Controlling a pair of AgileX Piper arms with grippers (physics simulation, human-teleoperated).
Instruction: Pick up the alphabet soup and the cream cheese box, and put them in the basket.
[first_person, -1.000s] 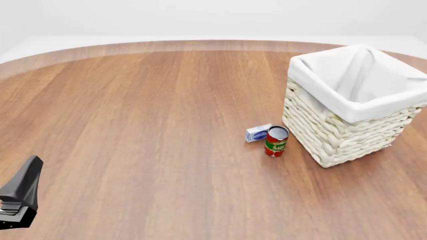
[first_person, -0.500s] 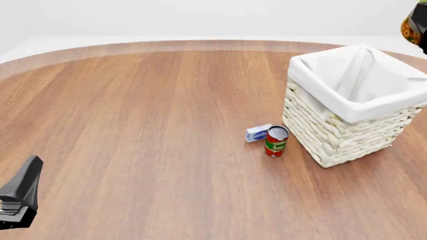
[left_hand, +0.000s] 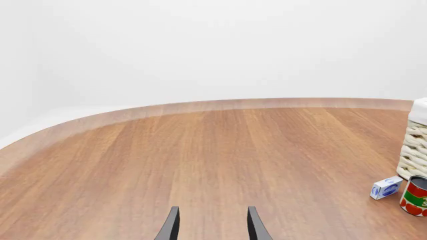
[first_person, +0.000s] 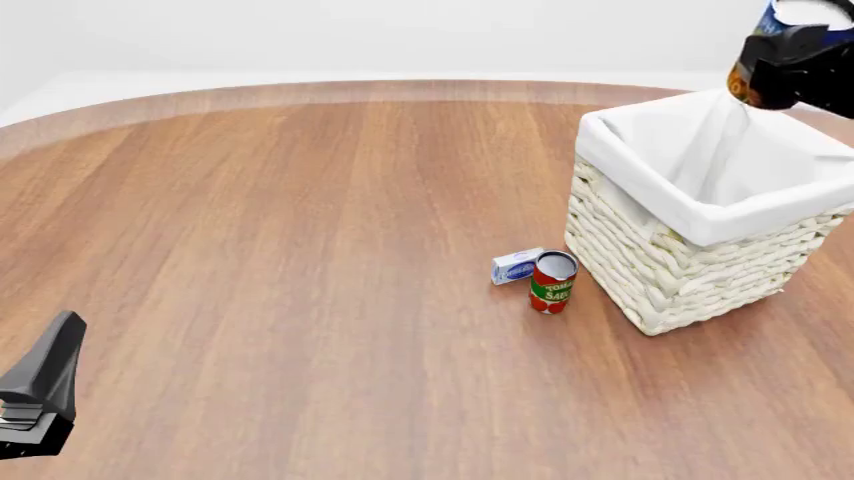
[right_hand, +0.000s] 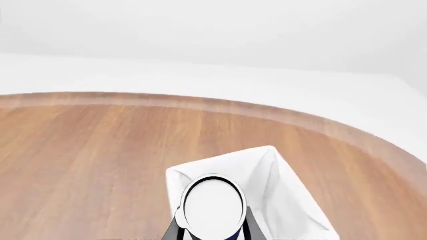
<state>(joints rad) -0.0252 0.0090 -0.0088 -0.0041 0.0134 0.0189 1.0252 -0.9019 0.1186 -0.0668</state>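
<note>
My right gripper (first_person: 798, 50) hangs at the top right, shut on the alphabet soup (first_person: 749, 88), a blue and yellow-orange can held above the basket's far right corner. In the right wrist view the can's silver top (right_hand: 213, 204) sits between the fingers (right_hand: 247, 230), with the white-lined basket (right_hand: 273, 175) beneath. The woven basket (first_person: 667, 270) stands at the right. The cream cheese box (first_person: 517, 265) lies on the table just left of the basket, also seen from the left wrist (left_hand: 386, 187). My left gripper (first_person: 40, 395) rests at the near left, open and empty (left_hand: 213, 227).
A red and green tomato sauce can (first_person: 553, 282) stands upright between the cream cheese box and the basket wall, close to both, and shows in the left wrist view too (left_hand: 416, 196). The round wooden table's far edge (first_person: 400, 90) curves behind.
The right gripper with the can came into view from the right edge and moved left, to above the basket's far corner. The left arm has not moved.
</note>
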